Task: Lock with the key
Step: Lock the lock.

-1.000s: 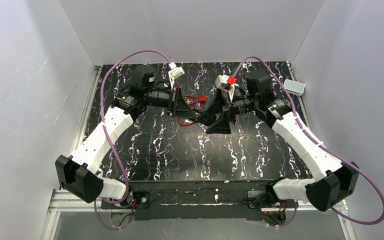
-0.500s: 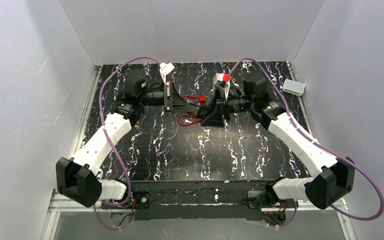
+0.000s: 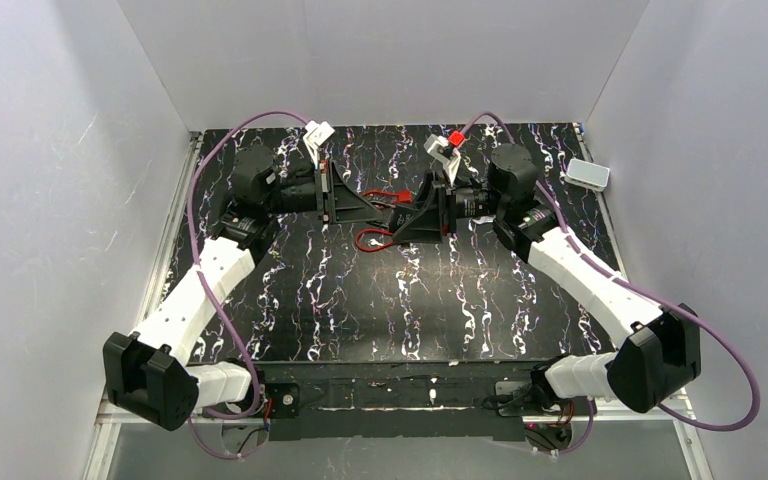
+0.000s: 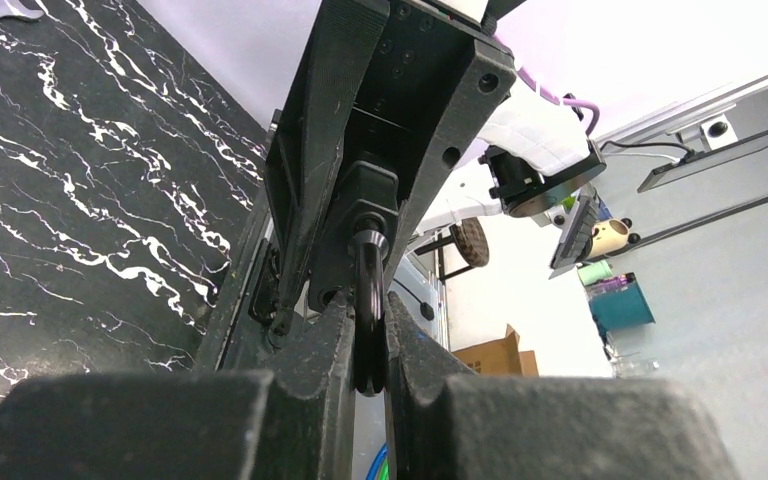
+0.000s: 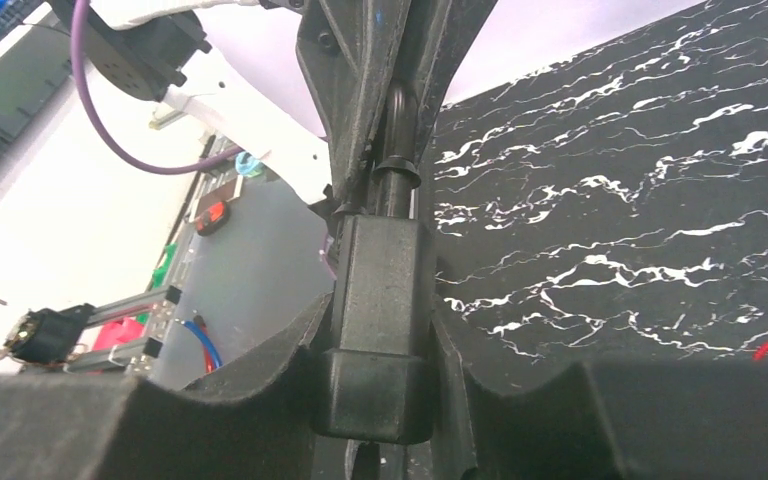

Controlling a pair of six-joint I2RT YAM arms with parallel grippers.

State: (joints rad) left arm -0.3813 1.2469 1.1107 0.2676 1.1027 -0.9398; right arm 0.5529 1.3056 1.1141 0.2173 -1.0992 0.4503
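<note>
- Looking down, you see a black table (image 3: 360, 310) veined with white like marble, boxed in by plain pale walls (image 3: 380, 60) on three sides.
- A small white box (image 3: 588, 174) sits at the table's far right edge, and a thin red cord (image 3: 366, 241) loops on the surface below the grippers.
- Your lock (image 5: 380, 280) is held up between both grippers over the far middle of the table. It has a matte black, blocky body and a dark, round-barred shackle (image 4: 368, 290).
- Your left gripper (image 4: 368, 345) is pinched tight on the shackle.
- Your right gripper (image 5: 380, 350) presses its rough dark fingers against both sides of the body.
</note>
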